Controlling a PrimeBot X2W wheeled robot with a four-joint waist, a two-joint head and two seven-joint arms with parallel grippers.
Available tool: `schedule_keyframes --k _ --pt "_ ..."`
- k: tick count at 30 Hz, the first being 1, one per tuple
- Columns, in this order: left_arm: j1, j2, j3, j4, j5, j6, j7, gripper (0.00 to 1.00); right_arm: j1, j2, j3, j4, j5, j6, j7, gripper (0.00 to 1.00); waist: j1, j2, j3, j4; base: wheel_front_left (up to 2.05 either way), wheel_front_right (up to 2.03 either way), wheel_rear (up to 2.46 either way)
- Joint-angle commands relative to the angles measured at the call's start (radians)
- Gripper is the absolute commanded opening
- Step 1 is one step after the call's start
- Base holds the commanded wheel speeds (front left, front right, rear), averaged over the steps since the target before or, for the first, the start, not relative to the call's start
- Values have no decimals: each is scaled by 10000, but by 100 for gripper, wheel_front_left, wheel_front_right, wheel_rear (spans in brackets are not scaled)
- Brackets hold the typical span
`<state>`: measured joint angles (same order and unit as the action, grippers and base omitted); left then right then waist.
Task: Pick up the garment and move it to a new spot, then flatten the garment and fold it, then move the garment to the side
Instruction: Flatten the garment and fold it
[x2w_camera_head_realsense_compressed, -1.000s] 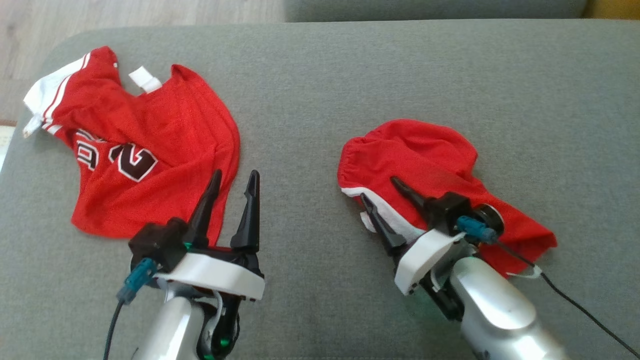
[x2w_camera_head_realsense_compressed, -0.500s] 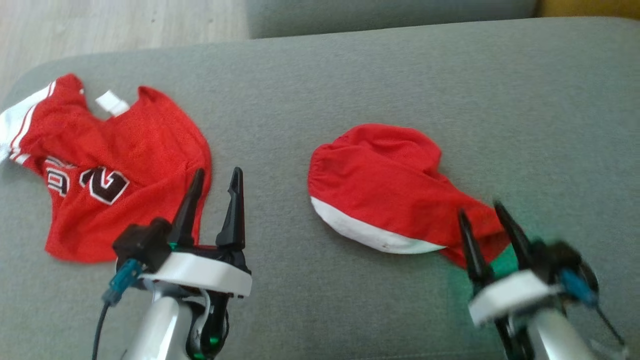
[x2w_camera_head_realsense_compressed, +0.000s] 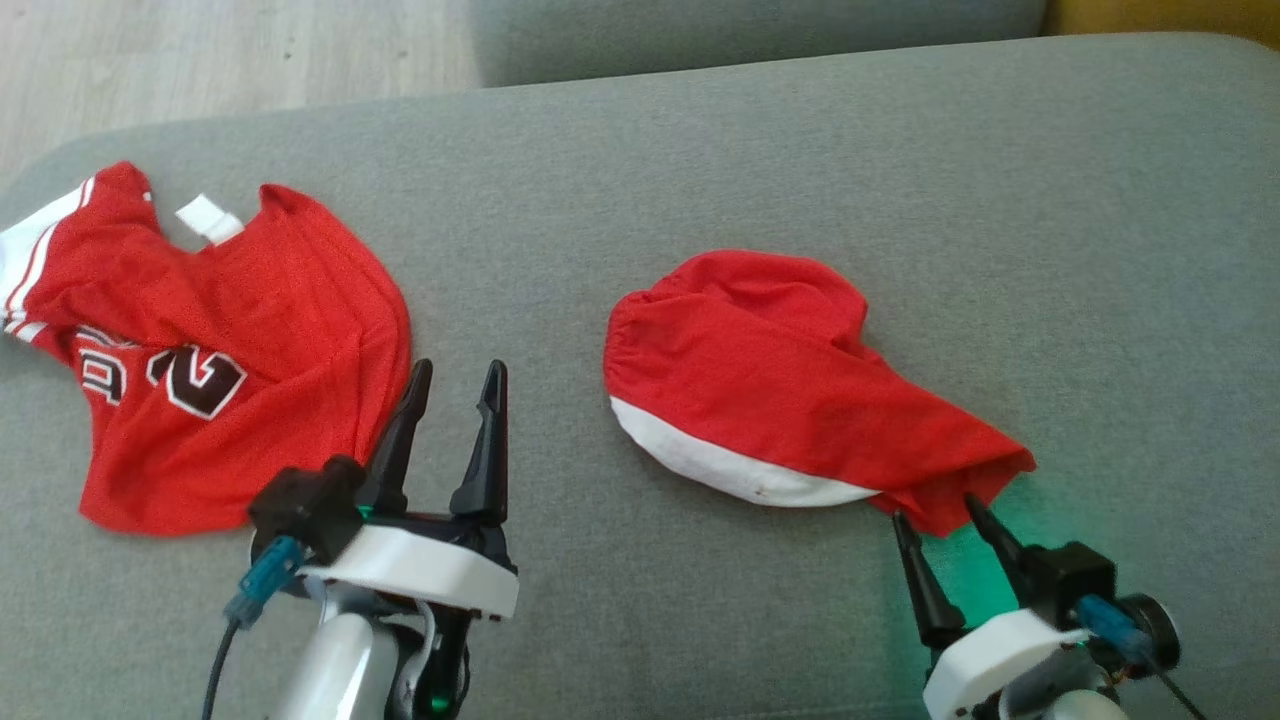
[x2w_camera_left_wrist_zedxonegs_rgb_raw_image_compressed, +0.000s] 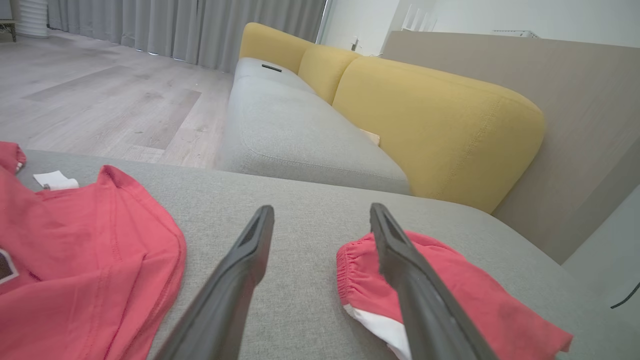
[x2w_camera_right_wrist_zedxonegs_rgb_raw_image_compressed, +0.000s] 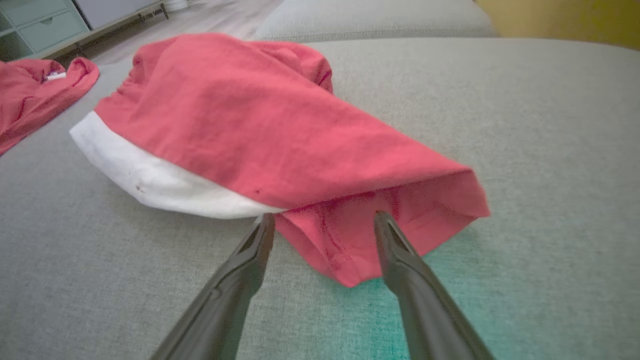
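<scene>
The garment (x2w_camera_head_realsense_compressed: 760, 370) is a pair of red shorts with a white side band, lying folded over in a bundle mid-cushion. It also shows in the left wrist view (x2w_camera_left_wrist_zedxonegs_rgb_raw_image_compressed: 450, 295) and the right wrist view (x2w_camera_right_wrist_zedxonegs_rgb_raw_image_compressed: 260, 125). My right gripper (x2w_camera_head_realsense_compressed: 934, 509) stands open just short of the shorts' near right corner, and that red hem lies between and beyond its fingertips (x2w_camera_right_wrist_zedxonegs_rgb_raw_image_compressed: 325, 216) without being pinched. My left gripper (x2w_camera_head_realsense_compressed: 461, 366) is open and empty, hovering over bare cushion (x2w_camera_left_wrist_zedxonegs_rgb_raw_image_compressed: 322, 209) between the shorts and a jersey.
A red jersey (x2w_camera_head_realsense_compressed: 230, 360) with black numbers and white trim lies crumpled at the left of the grey cushion (x2w_camera_head_realsense_compressed: 1050, 250). A second grey seat (x2w_camera_left_wrist_zedxonegs_rgb_raw_image_compressed: 280, 130) and yellow backrests (x2w_camera_left_wrist_zedxonegs_rgb_raw_image_compressed: 435, 120) lie beyond. Wood floor (x2w_camera_head_realsense_compressed: 200, 60) is past the cushion's far left edge.
My right gripper has drawn back from on top of the shorts to their near right corner, uncovering the white band. The head camera has shifted; the left gripper has barely moved.
</scene>
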<state>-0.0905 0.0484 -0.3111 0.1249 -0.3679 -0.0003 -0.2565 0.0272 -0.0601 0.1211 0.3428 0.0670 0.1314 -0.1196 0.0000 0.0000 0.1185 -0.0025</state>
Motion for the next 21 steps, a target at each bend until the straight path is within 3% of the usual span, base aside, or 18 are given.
schedule_keyframes --k 1,15,16,17,18,21 --pt "-377 18 280 -315 99 -36 -53 100 -457 31 239 -151 -111 -7 82 100 0 0 53 85 0 0 0" --pt "-448 18 302 -256 145 -43 -53 100 -1323 -19 202 1247 -991 -7 -40 100 0 0 308 478 0 0 0" --pt "-452 18 315 -256 148 -38 -53 100 -1371 -17 202 1306 -1001 -7 -73 95 0 0 319 475 0 0 0" --pt "-453 18 337 -258 150 -33 -53 100 -1414 -14 212 1352 -1004 -7 -104 42 0 0 328 461 0 0 0" --pt "-439 18 390 -262 155 -23 -53 100 -1460 -39 238 1393 -1035 -7 -173 0 0 0 320 407 0 0 0" --pt "-409 18 446 -259 135 4 -53 100 -1391 -204 102 1262 -1014 -7 -205 0 0 0 269 226 0 0 0"
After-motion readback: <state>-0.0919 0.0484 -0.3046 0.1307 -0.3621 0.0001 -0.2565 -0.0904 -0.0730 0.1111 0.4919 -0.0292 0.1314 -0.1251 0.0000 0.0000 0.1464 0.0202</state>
